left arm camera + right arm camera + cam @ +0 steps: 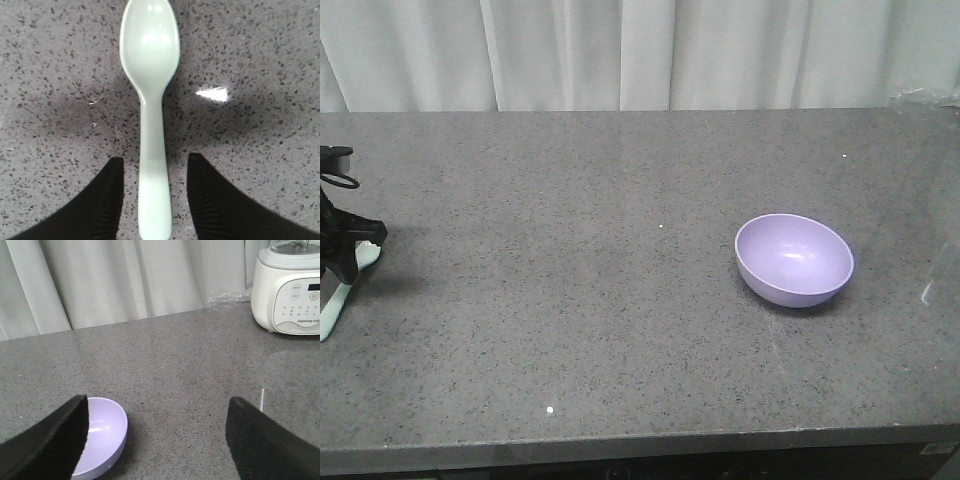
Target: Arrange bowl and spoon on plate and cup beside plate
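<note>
Grey speckled stone counter (pixel 570 300) carries everything, and I find no plate or cup in any view, so I judge that nothing is arranged yet. The lavender bowl (pixel 794 259) sits upright and alone, right of centre, with my right gripper (pixel 157 401) spread wide and empty near it. The mint spoon (pixel 150 125) lies flat at the far left; my left gripper (pixel 155 162) straddles its handle, jaws apart, not pinching.

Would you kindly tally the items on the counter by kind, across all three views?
Bowl: 1
Spoon: 1
Kitchen appliance: 1
Total: 3
</note>
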{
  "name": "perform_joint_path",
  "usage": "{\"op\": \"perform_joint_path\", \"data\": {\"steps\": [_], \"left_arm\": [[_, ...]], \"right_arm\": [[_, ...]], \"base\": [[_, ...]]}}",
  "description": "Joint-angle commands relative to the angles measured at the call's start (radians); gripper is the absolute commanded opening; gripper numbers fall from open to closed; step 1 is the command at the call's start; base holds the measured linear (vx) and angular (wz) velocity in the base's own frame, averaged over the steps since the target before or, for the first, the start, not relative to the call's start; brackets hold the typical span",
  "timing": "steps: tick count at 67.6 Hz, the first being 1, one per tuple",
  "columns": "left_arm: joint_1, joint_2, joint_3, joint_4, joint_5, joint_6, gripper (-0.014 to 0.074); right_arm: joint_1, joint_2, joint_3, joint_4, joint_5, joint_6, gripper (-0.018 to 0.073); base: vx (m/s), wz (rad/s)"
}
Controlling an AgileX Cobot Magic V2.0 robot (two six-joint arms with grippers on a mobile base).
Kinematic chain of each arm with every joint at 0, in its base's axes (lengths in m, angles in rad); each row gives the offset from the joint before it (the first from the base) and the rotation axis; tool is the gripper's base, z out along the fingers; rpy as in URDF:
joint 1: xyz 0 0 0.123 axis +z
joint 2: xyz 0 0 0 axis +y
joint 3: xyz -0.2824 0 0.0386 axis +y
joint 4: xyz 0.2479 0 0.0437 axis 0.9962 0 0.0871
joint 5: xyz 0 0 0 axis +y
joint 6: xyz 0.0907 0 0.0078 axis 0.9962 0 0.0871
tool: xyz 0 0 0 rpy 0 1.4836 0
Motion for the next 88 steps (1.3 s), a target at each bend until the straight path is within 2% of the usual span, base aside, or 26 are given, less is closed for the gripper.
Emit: {"op": "perform_joint_path", "data": {"steps": [1, 32, 52, 56, 62, 72, 88], "left_arm": [[-0.001, -0.035, -0.027, -0.008, -0.008, -0.002, 0.0301], [-0.001, 0.028, -0.026, -0.007, -0.049, 0.015, 0.0301], [-0.001, 0.052, -0.026, 0.016, -0.034, 0.013, 0.0292], [-0.001, 0.054, -0.026, 0.016, -0.027, 0.013, 0.027], [-0.001, 0.057, -0.026, 0.016, -0.016, 0.015, 0.0192], [-0.001, 0.057, -0.026, 0.016, -0.016, 0.041, -0.0011], [-0.003, 0.032, -0.027, 0.0, -0.047, 0.046, -0.0008]], "right_arm": [[-0.005, 0.007, -0.035, -0.011, -0.071, -0.009, 0.0557], [-0.005, 0.007, -0.035, -0.009, -0.072, -0.008, 0.0557], [-0.005, 0.007, -0.035, -0.008, -0.072, -0.006, 0.0557], [-0.005, 0.007, -0.035, -0.008, -0.072, -0.006, 0.0557], [-0.005, 0.007, -0.035, -0.008, -0.072, -0.006, 0.0557], [-0.005, 0.007, -0.035, -0.009, -0.072, -0.006, 0.0557], [-0.005, 0.007, -0.035, -0.013, -0.072, -0.006, 0.0557]], "base": [[0.0, 0.0], [0.0, 0.0], [0.0, 0.0], [0.0, 0.0], [0.0, 0.0], [0.0, 0.0], [0.0, 0.0]]}}
